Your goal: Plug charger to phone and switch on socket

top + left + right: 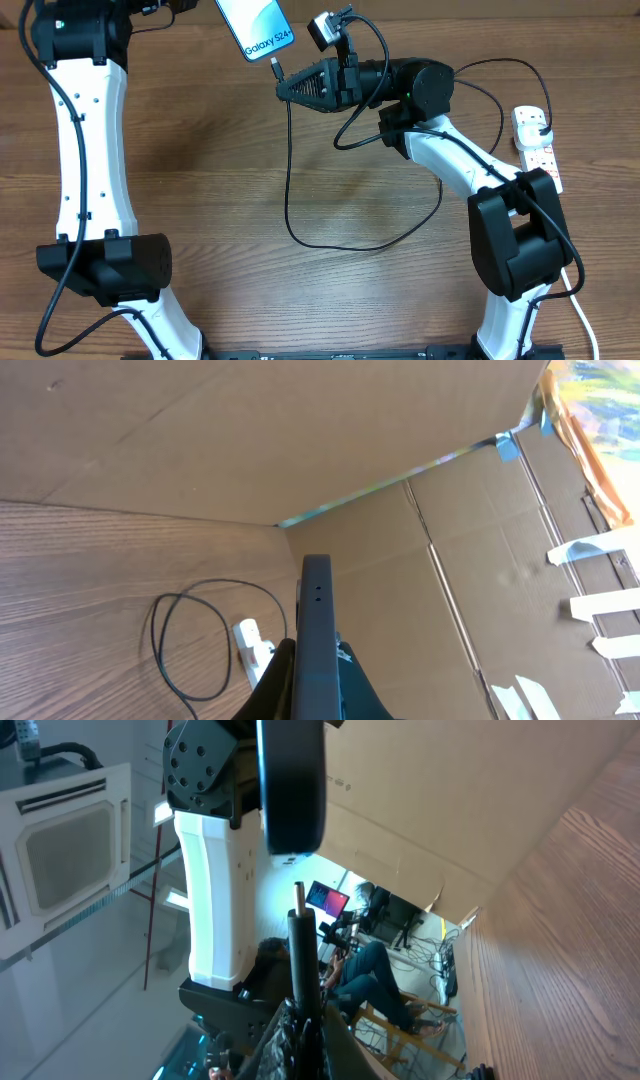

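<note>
The phone, its light teal screen lit, is held up at the top middle of the overhead view. My left gripper is shut on it; the left wrist view shows the phone edge-on between the jaws. My right gripper is shut on the connector end of the black charger cable. The connector tip points at the phone's dark bottom end, a small gap below it. The cable loops over the table towards the white socket at the right edge.
Cardboard walls close off the back of the wooden table. The socket and a cable loop also show in the left wrist view. The left arm's white link stands close beside the phone in the right wrist view.
</note>
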Motion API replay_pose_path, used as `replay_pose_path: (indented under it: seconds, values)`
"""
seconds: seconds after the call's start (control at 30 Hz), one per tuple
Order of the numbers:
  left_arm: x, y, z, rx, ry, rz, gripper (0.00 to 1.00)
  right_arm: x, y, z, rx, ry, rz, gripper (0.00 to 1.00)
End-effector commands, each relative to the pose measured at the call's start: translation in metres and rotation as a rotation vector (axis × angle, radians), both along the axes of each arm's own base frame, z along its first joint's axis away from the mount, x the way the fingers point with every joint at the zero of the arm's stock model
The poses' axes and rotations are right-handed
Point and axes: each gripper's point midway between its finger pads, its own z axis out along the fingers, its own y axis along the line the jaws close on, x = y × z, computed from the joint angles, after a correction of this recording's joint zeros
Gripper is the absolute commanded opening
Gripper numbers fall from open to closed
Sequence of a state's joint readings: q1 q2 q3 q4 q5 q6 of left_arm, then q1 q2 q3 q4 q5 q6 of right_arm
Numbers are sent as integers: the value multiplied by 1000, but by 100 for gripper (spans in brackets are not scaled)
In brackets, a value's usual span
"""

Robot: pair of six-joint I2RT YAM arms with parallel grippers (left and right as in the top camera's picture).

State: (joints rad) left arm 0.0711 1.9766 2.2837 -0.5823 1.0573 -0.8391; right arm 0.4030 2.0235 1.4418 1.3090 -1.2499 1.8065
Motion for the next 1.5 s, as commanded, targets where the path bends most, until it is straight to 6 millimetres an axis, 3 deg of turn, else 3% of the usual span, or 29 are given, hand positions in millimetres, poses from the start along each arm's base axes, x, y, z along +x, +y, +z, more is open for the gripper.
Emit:
replay_pose_path:
  seconds: [0.0, 0.83, 1.47]
  values:
    - [-9, -6, 14, -3, -33, -16, 4, 0, 0, 9, 22, -15, -9, 4]
    - [-21, -13, 16, 5, -78, -105, 4, 0, 0, 9, 21, -16, -9, 4]
    - [-19, -10, 15, 25, -106, -93, 4, -1, 0, 9, 18, -16, -6, 4]
